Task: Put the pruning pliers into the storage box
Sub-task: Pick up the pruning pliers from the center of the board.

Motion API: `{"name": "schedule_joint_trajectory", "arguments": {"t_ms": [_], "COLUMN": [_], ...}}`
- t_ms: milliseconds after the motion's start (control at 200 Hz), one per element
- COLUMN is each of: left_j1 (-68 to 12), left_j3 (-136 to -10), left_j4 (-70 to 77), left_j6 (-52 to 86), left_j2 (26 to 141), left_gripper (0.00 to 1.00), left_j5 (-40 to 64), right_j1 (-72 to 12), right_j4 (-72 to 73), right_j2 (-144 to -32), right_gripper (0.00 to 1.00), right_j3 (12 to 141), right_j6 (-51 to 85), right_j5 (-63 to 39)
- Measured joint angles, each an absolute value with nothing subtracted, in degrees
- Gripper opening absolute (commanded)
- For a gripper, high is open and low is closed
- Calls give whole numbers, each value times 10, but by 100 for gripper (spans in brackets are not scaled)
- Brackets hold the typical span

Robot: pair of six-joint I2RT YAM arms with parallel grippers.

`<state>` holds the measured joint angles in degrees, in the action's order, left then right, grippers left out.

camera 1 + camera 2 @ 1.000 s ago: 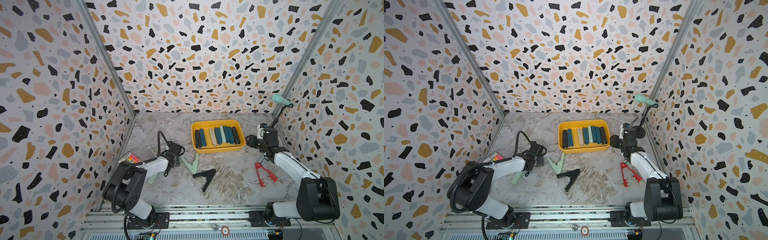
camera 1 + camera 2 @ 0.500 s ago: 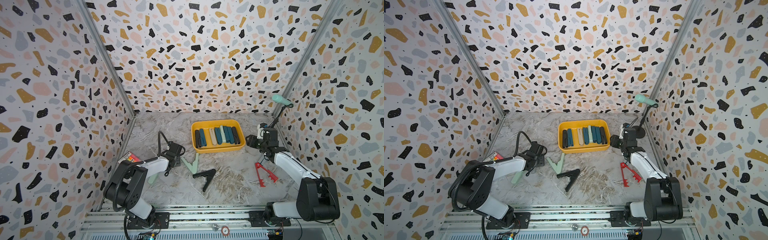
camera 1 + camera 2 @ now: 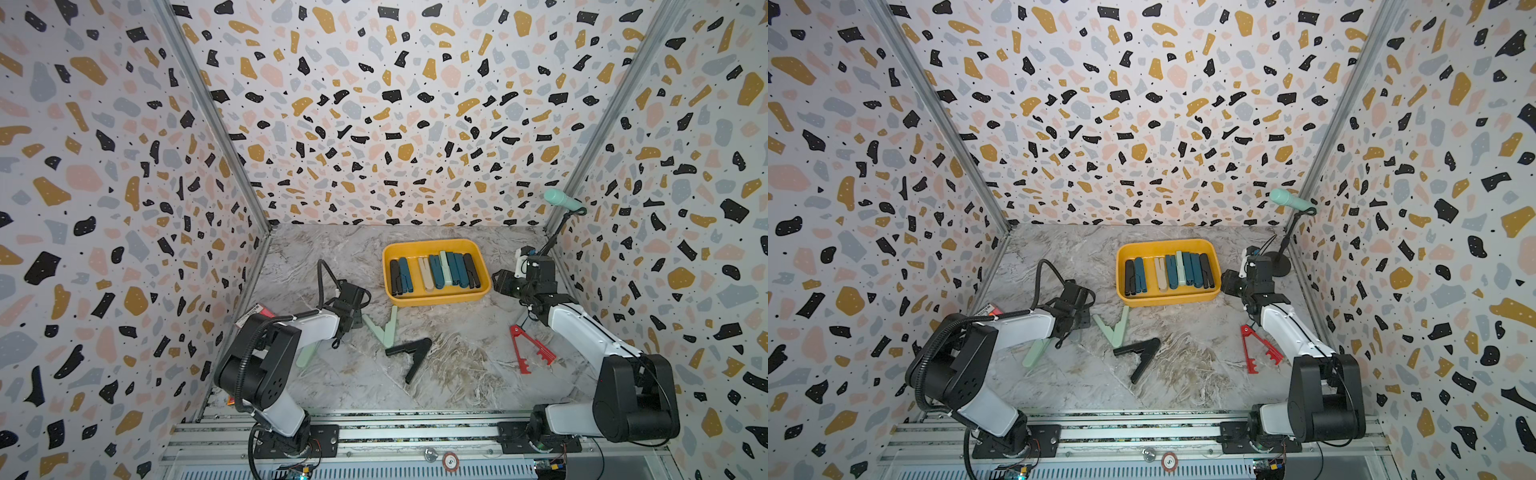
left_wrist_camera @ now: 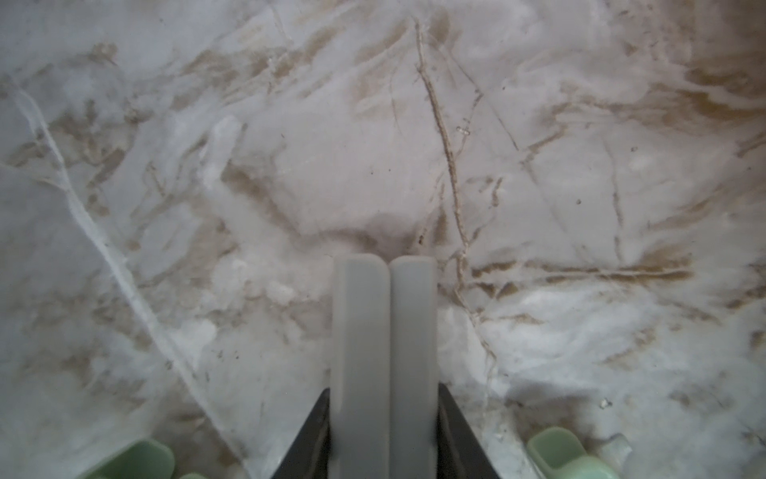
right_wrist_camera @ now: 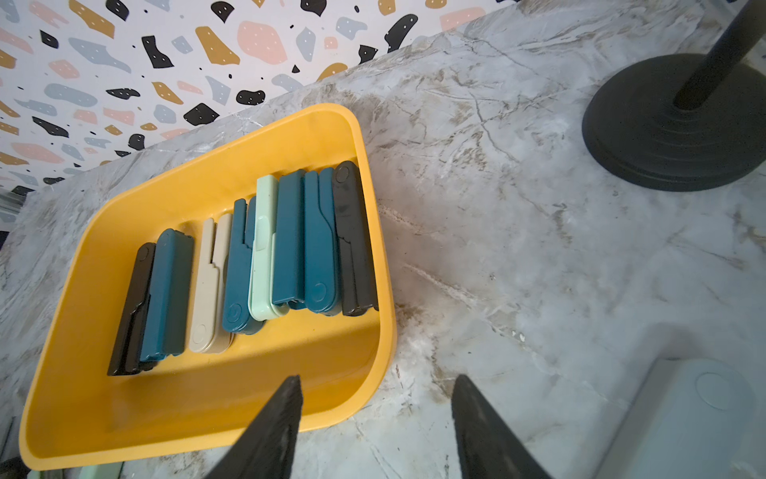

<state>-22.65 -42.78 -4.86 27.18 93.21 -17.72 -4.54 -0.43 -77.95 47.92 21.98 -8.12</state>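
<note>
8 pruning pliers (image 3: 436,272) are sitting in the storage box (image 3: 432,300); 4 are waiting at its 6 o'clock. Left gripper (image 4: 383,392) is clamping grey pliers (image 4: 383,323); right gripper (image 5: 375,379) is gaping empty.

Storage box (image 3: 436,298): it was plain yellow, as you saw.
Pliers in the box (image 3: 436,272): you had black, dark teal, beige and mint ones.
Loose pliers: you saw a mint pair (image 3: 386,340), a black pair (image 3: 419,357) and a red pair (image 3: 516,331).
Grey pliers (image 4: 383,352): they were plain pale grey.
Table (image 3: 465,374): your surface was grey-white marble with tan veins.
Walls (image 3: 395,104): they were white terrazzo with black, ochre, pink and blue-grey flecks.
Microphone (image 3: 561,200): it was mint, on your black stand (image 5: 671,137).
</note>
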Motion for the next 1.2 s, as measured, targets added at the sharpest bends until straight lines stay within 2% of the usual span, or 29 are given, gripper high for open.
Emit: {"name": "schedule_joint_trajectory", "arguments": {"t_ms": [60, 185, 235, 330, 385, 531, 646, 796, 961, 1201], "left_j1": [-226, -225, -225, -224, -222, -222, -222, -242, -307, -372], "left_j3": [-428, -428, -428, -428, -429, -428, -433, -522, -665, -841], "left_j4": [-49, -45, -40, -27, -25, -46, -58, -60, -37, -29], "left_j6": [272, 272, 272, 272, 271, 281, 291, 297, 300, 322], "left_j2": [932, 936, 938, 942, 940, 914, 839, 805, 880, 1100], "left_gripper": [40, 41, 37, 16, 8, 2, 0, 0, 0, 0], "left_j5": [-177, -179, -179, -180, -179, -175, -174, -179, -177, -141], "right_j1": [-45, -45, -45, -45, -44, -42, -39, -32, -28, -18], "right_j4": [-4, -4, -4, -4, -4, -5, -6, -7, -7, -8], "right_j2": [-780, -780, -780, -780, -779, -778, -773, -765, -763, -750], "right_gripper": [60, 60, 60, 60, 60, 60, 60, 60, 60, 60], "right_j3": [479, 479, 479, 479, 479, 479, 479, 479, 479, 468], "right_j6": [220, 220, 220, 220, 220, 220, 219, 216, 215, 214], "right_j5": [-81, -81, -81, -81, -81, -79, -78, -77, -77, -78]}}
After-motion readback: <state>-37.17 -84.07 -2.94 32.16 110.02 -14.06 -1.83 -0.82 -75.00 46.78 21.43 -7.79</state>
